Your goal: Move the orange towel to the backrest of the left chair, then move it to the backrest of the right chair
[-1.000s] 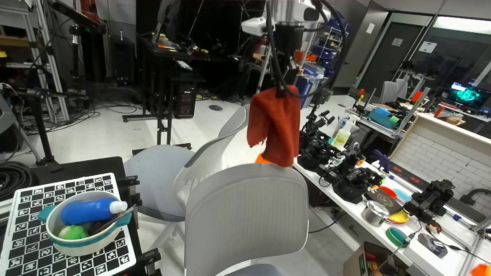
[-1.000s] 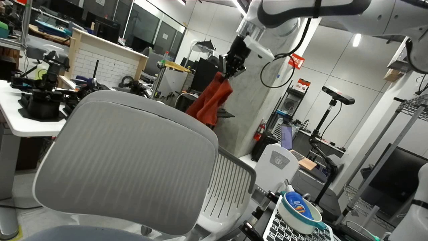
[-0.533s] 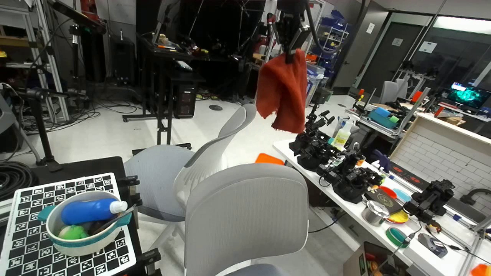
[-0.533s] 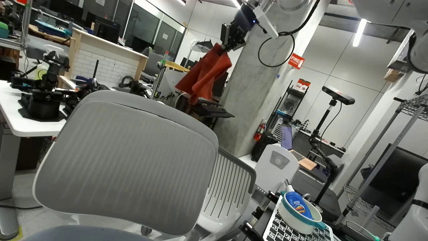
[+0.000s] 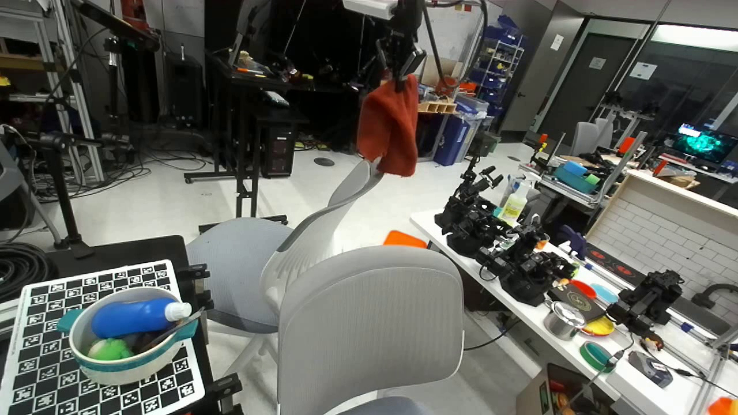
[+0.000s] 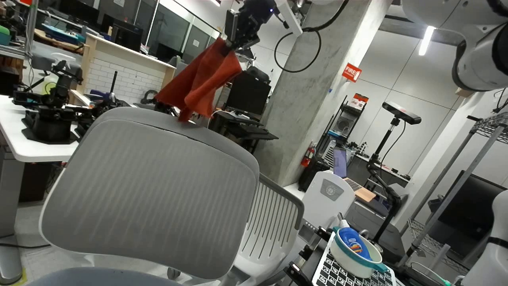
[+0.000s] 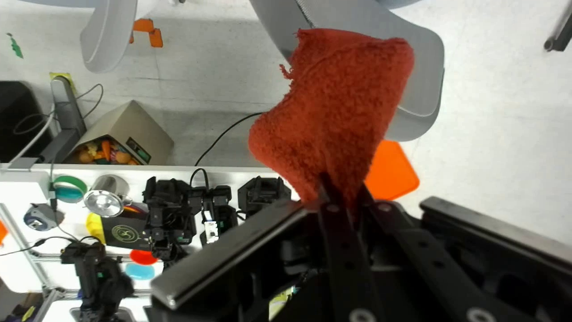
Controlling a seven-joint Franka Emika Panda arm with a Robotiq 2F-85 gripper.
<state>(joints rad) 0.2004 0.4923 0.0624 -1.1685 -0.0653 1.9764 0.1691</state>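
- glossy white floor [image 5: 305,196] is shining pretty bright
- long white-topped table [image 5: 426,222] is standing on it, kinda cluttered
- thick grey concrete pillar [image 6: 305,111] is rising beside a pale panelled wall [image 6: 436,83]
- slim white ceiling light [image 6: 426,39] is glowing overhead
- dark glass windows [image 6: 170,35] are running along the back tbh

Blue bottle [image 5: 134,317] in white pot [image 5: 118,376]

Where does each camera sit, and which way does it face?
In an exterior view: close to a chair, looking slightly down; gripper at top.
In an exterior view: close to a backrest, looking over it; gripper and arm above.
Wrist view: above gripper, facing down past orange towel to floor; gripper at bottom.
Both exterior views share orange towel, gripper and pot.
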